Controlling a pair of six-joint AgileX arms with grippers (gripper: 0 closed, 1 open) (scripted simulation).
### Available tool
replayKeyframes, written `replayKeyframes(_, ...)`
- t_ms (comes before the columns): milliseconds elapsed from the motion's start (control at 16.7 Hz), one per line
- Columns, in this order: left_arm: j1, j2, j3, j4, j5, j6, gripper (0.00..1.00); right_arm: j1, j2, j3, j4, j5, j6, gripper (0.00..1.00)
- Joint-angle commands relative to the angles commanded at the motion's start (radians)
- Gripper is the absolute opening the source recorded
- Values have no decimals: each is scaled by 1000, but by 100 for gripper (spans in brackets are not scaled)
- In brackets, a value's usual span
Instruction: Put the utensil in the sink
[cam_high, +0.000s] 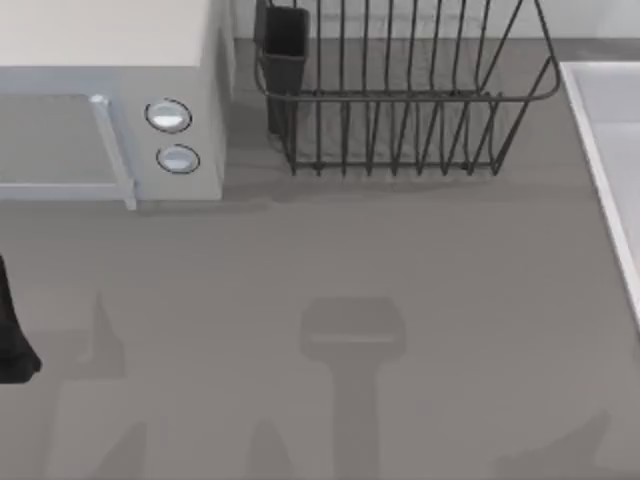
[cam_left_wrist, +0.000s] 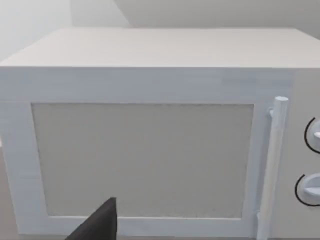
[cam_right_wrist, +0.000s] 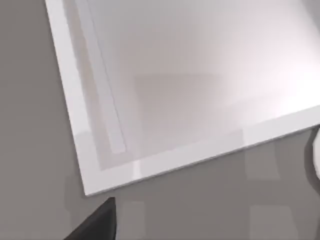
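A grey worktop (cam_high: 330, 260) seen from above. A white microwave (cam_high: 110, 100) sits at its far left, door handle and two round knobs (cam_high: 168, 116) facing the viewer. Just right of the microwave stands a dark wire rack (cam_high: 400, 90) with a small dark cup (cam_high: 285, 40) fixed at the corner nearest the microwave. Well to the right of the microwave, past the rack, the pale sink (cam_high: 600, 150) runs off the right edge; one raised rim and a strip of basin are in view.

A dark part of the left arm (cam_high: 12, 330) pokes in at the left edge, in front of the microwave. The left wrist view faces the microwave (cam_left_wrist: 145, 150) door straight on, with one dark gripper finger (cam_left_wrist: 100, 222) in the foreground; whether that gripper is released or clenched cannot be told.

The right wrist view looks down on a corner of the sink (cam_right_wrist: 100, 170), its pale basin bare, with one dark finger (cam_right_wrist: 97, 222) over the worktop beside the rim. That gripper's state cannot be told either.
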Motion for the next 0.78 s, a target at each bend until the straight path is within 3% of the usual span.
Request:
replayKeyframes(420, 0, 0, 0, 0, 0, 0, 100, -200, 499, 303, -404, -38, 66, 100)
replayKeyframes(780, 0, 0, 0, 0, 0, 0, 100, -257, 630, 399, -509, -50, 85, 100)
